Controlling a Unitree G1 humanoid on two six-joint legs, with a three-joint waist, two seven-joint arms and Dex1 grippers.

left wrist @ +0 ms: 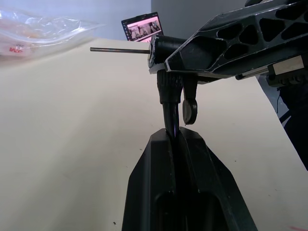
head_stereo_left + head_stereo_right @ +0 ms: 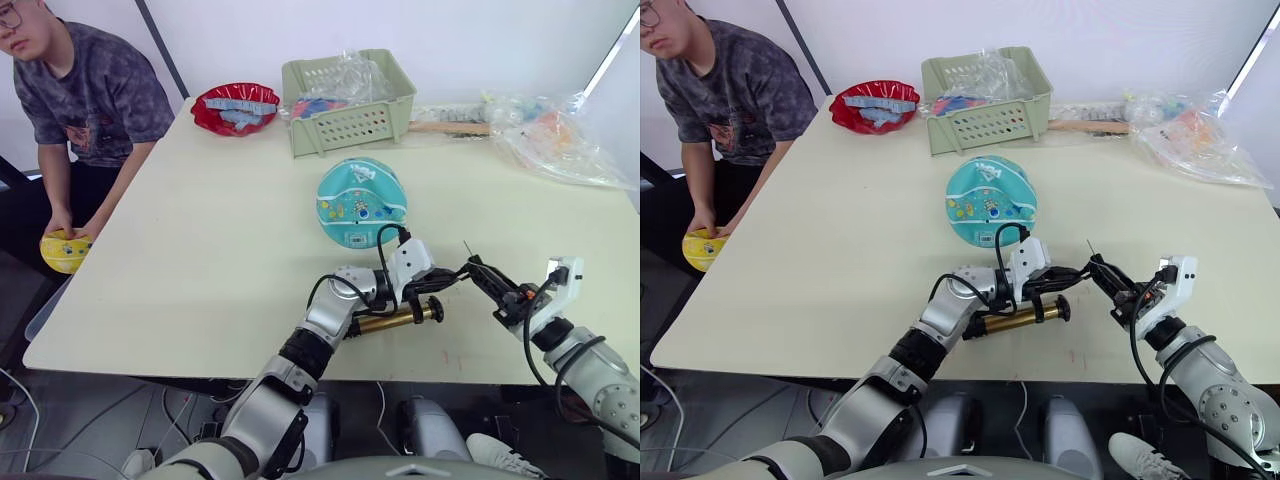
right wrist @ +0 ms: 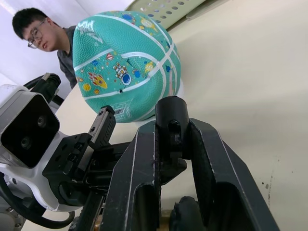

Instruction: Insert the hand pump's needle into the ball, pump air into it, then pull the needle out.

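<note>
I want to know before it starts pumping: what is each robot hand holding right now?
Left tool: shut on the hand pump's black hose.
Right tool: shut on the hose tip that carries the needle.

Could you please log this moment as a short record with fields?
ball: teal ball rests on the table, in front of the basket
pump: gold barrel lies beside the left pincer
hose: pinched by left pincer
needle: needle held in the right pincer, pointing up, apart from the ball
person: seated at the table's left, holding a yellow ball
</note>
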